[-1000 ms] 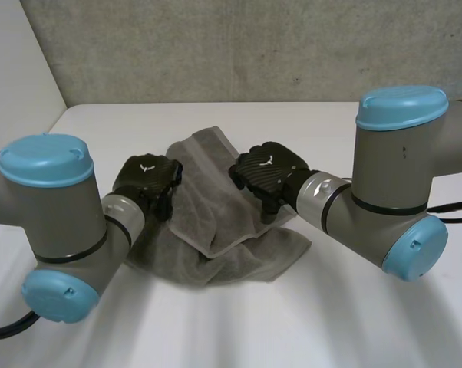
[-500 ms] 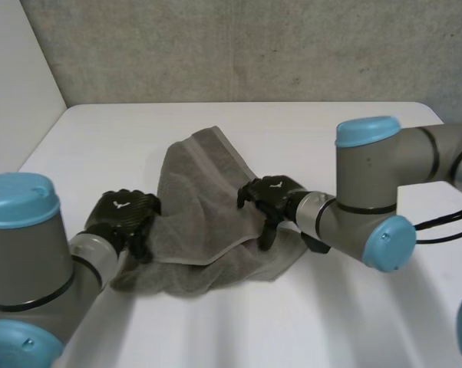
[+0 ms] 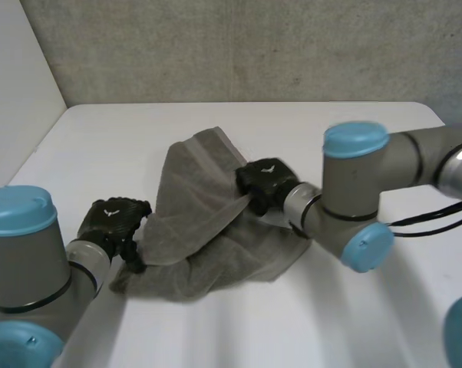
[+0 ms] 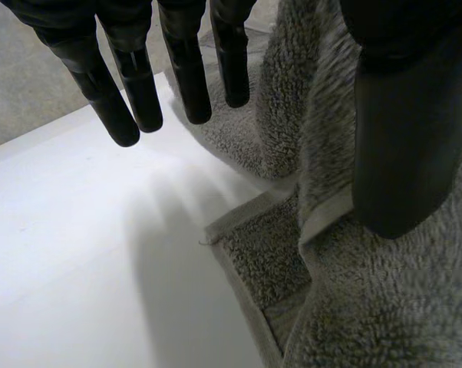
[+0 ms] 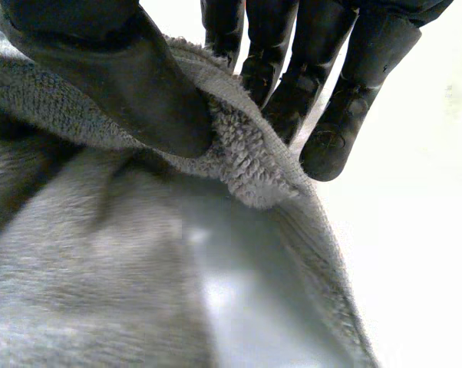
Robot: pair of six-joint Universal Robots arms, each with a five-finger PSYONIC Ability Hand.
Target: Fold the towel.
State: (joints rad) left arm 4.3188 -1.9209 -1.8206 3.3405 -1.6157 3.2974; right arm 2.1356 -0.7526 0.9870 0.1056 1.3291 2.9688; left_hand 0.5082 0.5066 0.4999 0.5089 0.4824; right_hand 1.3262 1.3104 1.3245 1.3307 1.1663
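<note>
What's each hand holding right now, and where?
Right hand pinches the towel by its hemmed edge. Left hand is at the opposite edge; it is open, holding nothing.

A white worktop [image 3: 216,322] with rounded far corners runs back to a rough, mottled grey concrete wall [image 3: 254,46]. In the head view a plain white panel [image 3: 16,69] stands along the worktop's left side. The light is soft, laying faint grey shadows on the white surface.
</note>
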